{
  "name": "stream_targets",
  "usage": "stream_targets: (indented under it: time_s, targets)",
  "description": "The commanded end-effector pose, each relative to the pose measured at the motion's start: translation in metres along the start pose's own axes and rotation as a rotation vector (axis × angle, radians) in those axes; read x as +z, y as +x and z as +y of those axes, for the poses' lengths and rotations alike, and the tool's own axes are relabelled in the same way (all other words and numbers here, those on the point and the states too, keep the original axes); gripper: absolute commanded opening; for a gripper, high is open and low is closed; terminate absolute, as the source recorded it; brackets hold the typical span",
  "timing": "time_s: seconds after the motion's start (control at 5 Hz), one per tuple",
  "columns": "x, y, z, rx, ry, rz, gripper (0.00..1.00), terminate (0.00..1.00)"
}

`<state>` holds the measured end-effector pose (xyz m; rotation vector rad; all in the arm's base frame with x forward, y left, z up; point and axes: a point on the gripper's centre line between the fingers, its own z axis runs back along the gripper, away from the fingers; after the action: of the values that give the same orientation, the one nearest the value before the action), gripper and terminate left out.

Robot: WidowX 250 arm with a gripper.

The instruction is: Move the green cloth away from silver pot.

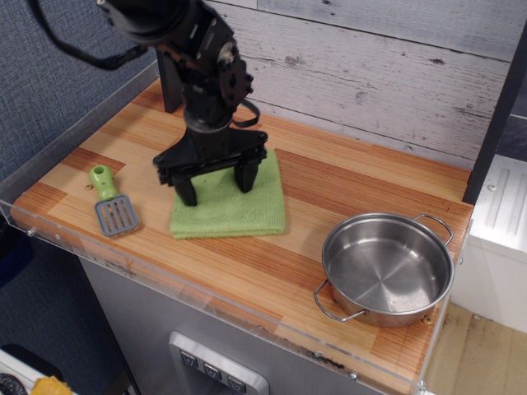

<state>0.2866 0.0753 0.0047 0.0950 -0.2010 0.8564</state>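
Note:
The green cloth (235,207) lies flat on the wooden counter, left of centre. It is well apart from the silver pot (387,267), which stands at the front right with its wire handles at the near left and far right. My gripper (216,189) points down over the cloth's far left part. Its two black fingers are spread wide, with the fingertips (188,196) resting on or just above the cloth. Nothing is held between them.
A grey spatula with a green handle (111,202) lies near the left front edge, close to the cloth's left side. A black post (167,90) stands at the back left, behind the arm. A clear plastic lip runs along the counter's edges. The white wood wall is behind.

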Motion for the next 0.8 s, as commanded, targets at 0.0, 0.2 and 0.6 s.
stream_targets:
  time_s: [0.0,0.2,0.6]
  targets:
    - [0.006,-0.053,0.022,-0.076,0.032,0.063,1.0,0.0]
    - [0.012,-0.057,0.024,-0.086,0.027,0.06,1.0,0.0]
    - [0.029,-0.043,0.025,-0.057,-0.013,0.036,1.0,0.0]
